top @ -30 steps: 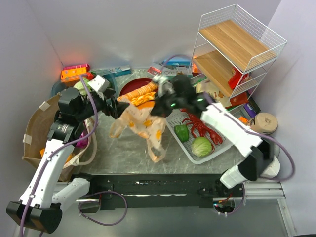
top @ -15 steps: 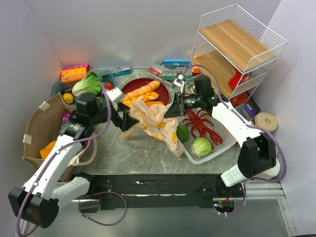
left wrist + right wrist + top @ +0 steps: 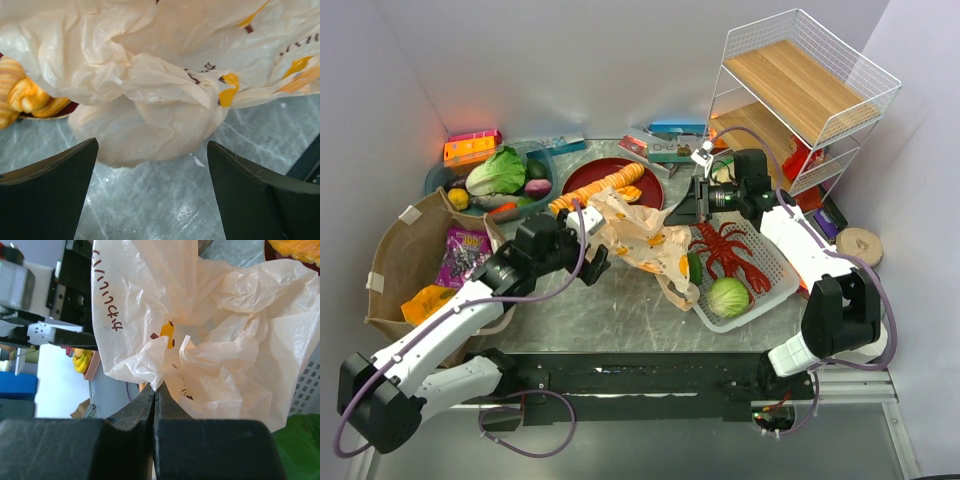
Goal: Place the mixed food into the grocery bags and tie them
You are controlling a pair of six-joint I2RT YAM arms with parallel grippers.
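The tan plastic bag with orange marks [image 3: 642,238] hangs crumpled above the table, its right end over the white basket [image 3: 770,272]. My left gripper [image 3: 597,257] is open and empty just left of the bag; in the left wrist view the bag [image 3: 150,95] bulges ahead of the spread fingers [image 3: 55,185]. My right gripper [image 3: 686,211] is shut on the bag's upper edge [image 3: 159,382]. The brown paper bag [image 3: 388,262] stands at far left, holding a purple packet [image 3: 465,252] and an orange packet [image 3: 424,301]. Cabbage [image 3: 728,297] and a half-hidden green pepper [image 3: 693,268] sit in the basket.
Lettuce [image 3: 498,170] sits in a teal bowl at the back left. A red plate [image 3: 612,178] with an orange striped item lies behind the plastic bag. A red lobster toy [image 3: 725,248] lies in the basket. A white wire shelf [image 3: 800,90] stands at the back right.
The plastic bag was held up by my right gripper alone and still hangs from it. My left gripper has moved right and lower. My right arm drew back right.
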